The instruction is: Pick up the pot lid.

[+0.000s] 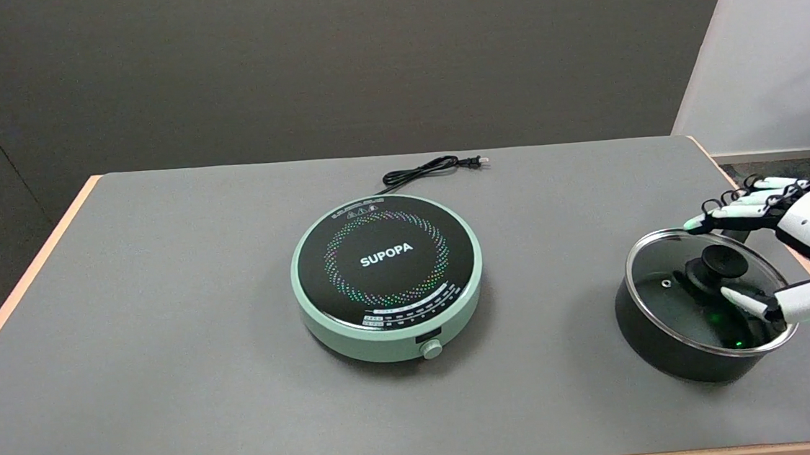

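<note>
A: Where did the glass pot lid (pixel 706 290) sit at this entry?

B: On the black pot (pixel 689 350), at the right end of the grey table (pixel 169 347), close to its right edge. The lid lay seated in the pot's rim, its black knob (pixel 724 260) standing up near the middle.

A: And the right hand (pixel 803 239) relative to it?

B: It reached in from the right, over the lid's far-right part. The long fingers (pixel 743 209) stretched leftward above the lid's far rim, behind the knob. The thumb (pixel 747 300) pointed left on the near side of the knob, over the glass. So the knob lay between thumb and fingers, with a visible gap on both sides.

A: Fingers' state?

B: Spread apart, grasping nothing. No contact with knob or glass that I could make out.

A: Anything else on the table?

B: A round mint-green induction cooktop (pixel 387 276) marked SUPOPA sat at the centre, well apart from the pot, with a dial (pixel 432 350) on its near side. Its black power cord (pixel 429 170) lay coiled behind it, plug loose on the table.
</note>
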Robot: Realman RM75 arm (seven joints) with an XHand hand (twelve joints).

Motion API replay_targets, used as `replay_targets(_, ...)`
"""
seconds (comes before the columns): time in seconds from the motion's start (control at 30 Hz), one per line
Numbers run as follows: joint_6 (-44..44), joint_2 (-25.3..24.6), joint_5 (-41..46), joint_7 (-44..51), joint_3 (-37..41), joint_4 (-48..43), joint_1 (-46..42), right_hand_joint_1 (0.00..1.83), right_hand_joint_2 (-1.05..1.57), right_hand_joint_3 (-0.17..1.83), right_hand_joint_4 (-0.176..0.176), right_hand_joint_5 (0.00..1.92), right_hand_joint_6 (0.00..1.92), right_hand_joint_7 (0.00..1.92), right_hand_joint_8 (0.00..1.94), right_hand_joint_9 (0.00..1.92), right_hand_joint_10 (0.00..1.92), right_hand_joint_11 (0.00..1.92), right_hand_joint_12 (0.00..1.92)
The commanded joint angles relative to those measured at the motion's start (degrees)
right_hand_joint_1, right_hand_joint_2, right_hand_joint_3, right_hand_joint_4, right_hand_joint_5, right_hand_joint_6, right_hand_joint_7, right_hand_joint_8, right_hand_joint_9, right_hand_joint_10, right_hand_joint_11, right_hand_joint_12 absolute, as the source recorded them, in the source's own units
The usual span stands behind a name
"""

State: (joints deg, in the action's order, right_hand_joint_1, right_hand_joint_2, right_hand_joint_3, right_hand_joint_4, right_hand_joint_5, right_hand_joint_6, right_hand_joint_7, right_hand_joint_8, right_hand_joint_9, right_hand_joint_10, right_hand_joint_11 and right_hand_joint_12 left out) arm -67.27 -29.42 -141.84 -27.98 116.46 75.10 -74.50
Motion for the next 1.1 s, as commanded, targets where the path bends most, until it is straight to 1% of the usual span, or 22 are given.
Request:
replay_targets(0.03,0.14,3.09,-0.03,0.09,-3.27,-1.03,0.72,0.63,0.54,0.92,0.176,0.59,0.34,0.71,0.24,0.73,0.50,0.50,0.86)
replay_targets(0.47,0.09,3.82,-0.03,0.28,-3.48,-1.72,0.72,0.64,0.54,0.92,0.176,0.60,0.35,0.72,0.25,0.74,0.51,0.50,0.86)
replay_targets(1.1,-0.23,3.82,-0.03,0.44,-4.99,-3.88,2.63,0.72,0.56,0.92,0.176,0.63,0.40,0.76,0.28,0.76,0.54,0.50,0.85)
